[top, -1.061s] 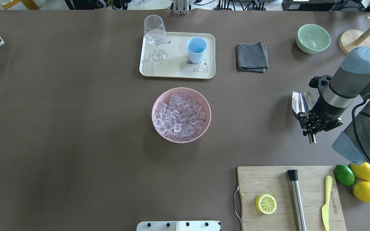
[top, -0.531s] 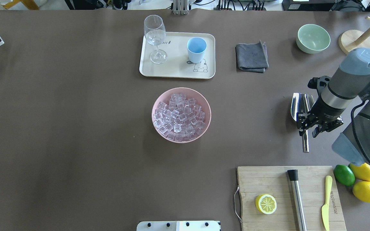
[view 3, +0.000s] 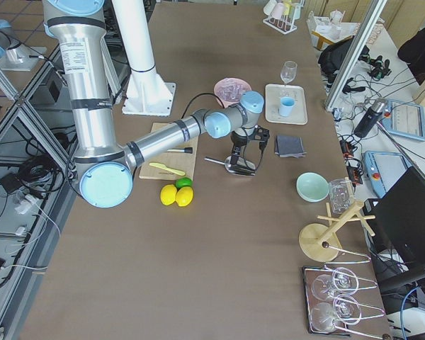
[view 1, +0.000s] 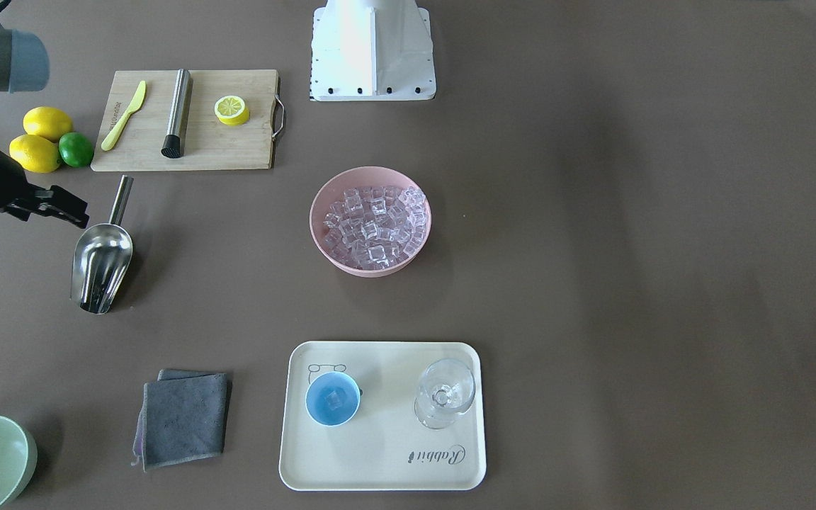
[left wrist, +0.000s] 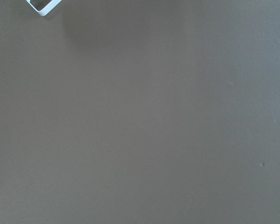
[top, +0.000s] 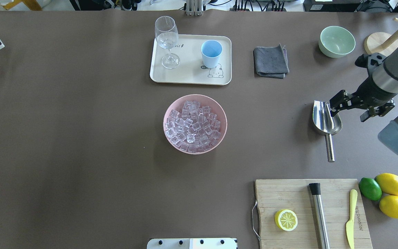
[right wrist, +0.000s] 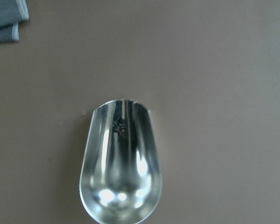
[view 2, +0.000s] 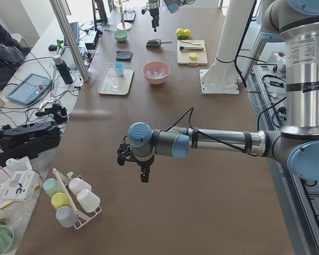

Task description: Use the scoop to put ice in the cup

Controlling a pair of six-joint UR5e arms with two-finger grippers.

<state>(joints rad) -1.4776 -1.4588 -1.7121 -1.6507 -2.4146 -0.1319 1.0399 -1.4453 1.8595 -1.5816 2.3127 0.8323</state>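
Observation:
The steel scoop (top: 327, 121) lies on the table at the right, trough toward the far side, handle toward the robot; it also shows in the front view (view 1: 101, 263) and fills the right wrist view (right wrist: 120, 168). My right gripper (top: 355, 108) hangs open just right of and above the scoop, holding nothing. The light-blue cup (top: 211, 52) stands on the cream tray (top: 188, 77); the front view shows one ice cube in the cup (view 1: 333, 398). The ice (top: 192, 126) fills a pink bowl (top: 219, 110). My left gripper (view 2: 141, 171) shows only in the left side view, and it is open.
A wine glass (top: 166, 38) stands on the tray beside the cup. A grey cloth (top: 271, 62) and a pale green bowl (top: 336, 41) lie far right. A cutting board (top: 288, 193) holds a lemon half, a steel cylinder (top: 319, 214) and a yellow knife; lemons and a lime (top: 370, 188) lie beside it.
My right gripper was shut around the scoop's handle. It set the scoop on the table, opened, and moved up and to the right, away from it.

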